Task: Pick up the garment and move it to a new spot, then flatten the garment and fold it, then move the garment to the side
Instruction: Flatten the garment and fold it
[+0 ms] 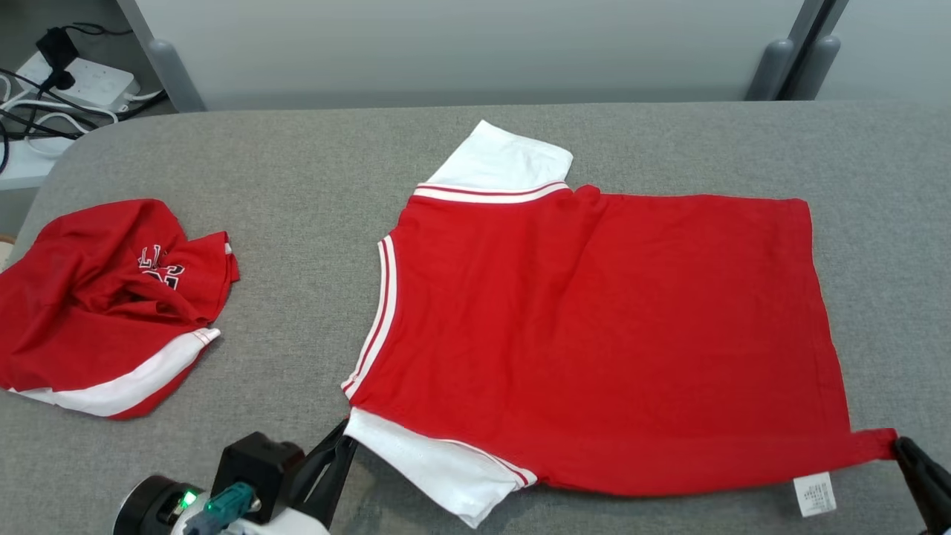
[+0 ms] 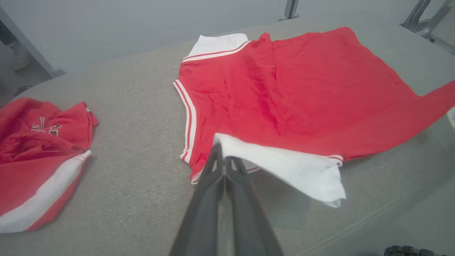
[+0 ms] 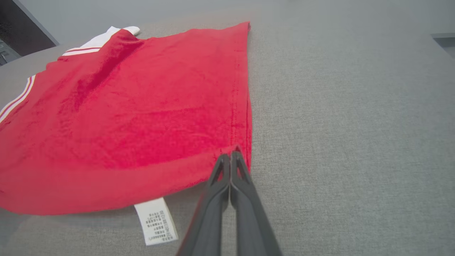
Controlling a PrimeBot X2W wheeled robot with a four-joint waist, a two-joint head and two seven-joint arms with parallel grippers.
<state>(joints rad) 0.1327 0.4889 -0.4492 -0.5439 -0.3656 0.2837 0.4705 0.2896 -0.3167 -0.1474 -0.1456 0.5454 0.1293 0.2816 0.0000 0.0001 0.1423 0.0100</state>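
The garment (image 1: 594, 327), a red shirt with white sleeves, lies spread mid-desk (image 1: 297, 171), neck left, hem right. My left hand (image 2: 223, 156) is pinching the near sleeve's shoulder and my right hand (image 3: 231, 158) the near hem corner, which is drawn to a point. I judge this lifts the near edge for folding. The care label (image 1: 814, 494) has print too small to read. The crumpled red top (image 1: 111, 305) at left shows only partial lettering.

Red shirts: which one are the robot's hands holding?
The flat shirt in the middle, pinched by the left hand and right hand; the crumpled shirt lies untouched.
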